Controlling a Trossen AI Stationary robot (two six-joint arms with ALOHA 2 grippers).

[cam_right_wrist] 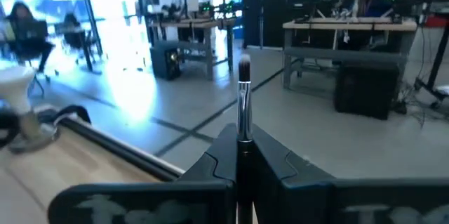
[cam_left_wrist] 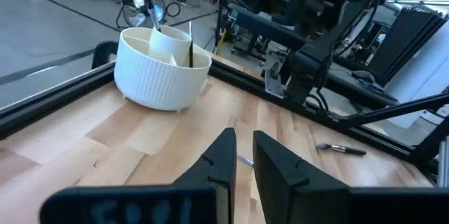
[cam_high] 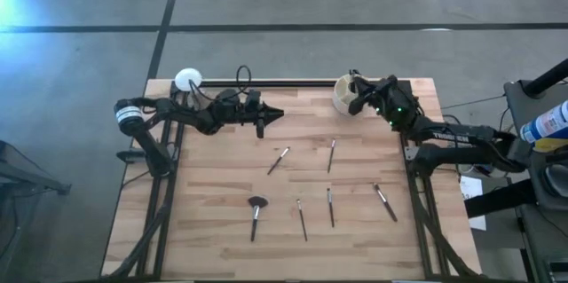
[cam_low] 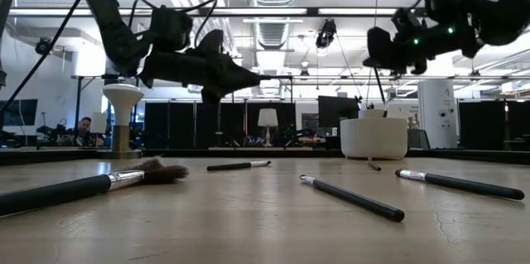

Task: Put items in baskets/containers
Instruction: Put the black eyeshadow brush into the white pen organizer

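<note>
We see a cream-white ribbed cup [cam_left_wrist: 160, 69], a pale wooden table [cam_high: 222, 168] in light and tan planks, black brush handles [cam_low: 363, 201] with silver ferrules, a dark fluffy brush head [cam_high: 257, 202], a white disc [cam_high: 187, 79], black arms.

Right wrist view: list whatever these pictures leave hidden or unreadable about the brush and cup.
- Brush handle: right wrist view, hidden between the right end effector fingers.
- Cup dividers: high view, partly covered by the right arm.
- Cup contents: low view, behind its wall; left wrist view shows only a dark stick and a brush with a silver ferrule.
</note>
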